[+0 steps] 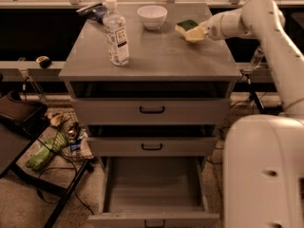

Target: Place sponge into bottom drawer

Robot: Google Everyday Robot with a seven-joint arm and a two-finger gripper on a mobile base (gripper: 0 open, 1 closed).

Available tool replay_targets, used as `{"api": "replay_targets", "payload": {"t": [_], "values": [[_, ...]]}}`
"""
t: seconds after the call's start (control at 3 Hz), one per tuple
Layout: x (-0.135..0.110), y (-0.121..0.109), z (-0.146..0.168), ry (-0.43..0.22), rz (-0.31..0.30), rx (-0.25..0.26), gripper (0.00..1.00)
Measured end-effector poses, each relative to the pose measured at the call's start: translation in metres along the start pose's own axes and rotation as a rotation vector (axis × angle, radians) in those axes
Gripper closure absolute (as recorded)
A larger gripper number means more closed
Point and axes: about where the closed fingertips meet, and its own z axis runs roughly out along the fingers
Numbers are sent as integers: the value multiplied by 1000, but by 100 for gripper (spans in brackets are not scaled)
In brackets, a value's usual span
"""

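The sponge [186, 25] lies at the back right of the cabinet top [156, 56], green side up, touching the gripper [195, 33] on its right side — the gripper has hold of it. The bottom drawer [152, 218] stands open, well below — toward the front.

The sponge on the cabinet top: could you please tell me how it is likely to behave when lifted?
The sponge looks like soft foam, so it will probably squash under a grip and weigh little. Its flat, low shape suggests it won't roll. The gripper sits at its right edge, so an edge hold might let it droop.
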Motion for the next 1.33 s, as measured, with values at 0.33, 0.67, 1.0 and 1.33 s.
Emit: {"api": "replay_targets", "payload": {"t": [0.33, 0.67, 1.0, 1.33], "values": [[-27, -5, -68, -26, -30, 72, 100], [-49, 10, -164, -61, -73, 126, 100], [-64, 51, -264, -85, -54, 162, 100], [-42, 104, -327, -45, -7, 162, 100]]}}
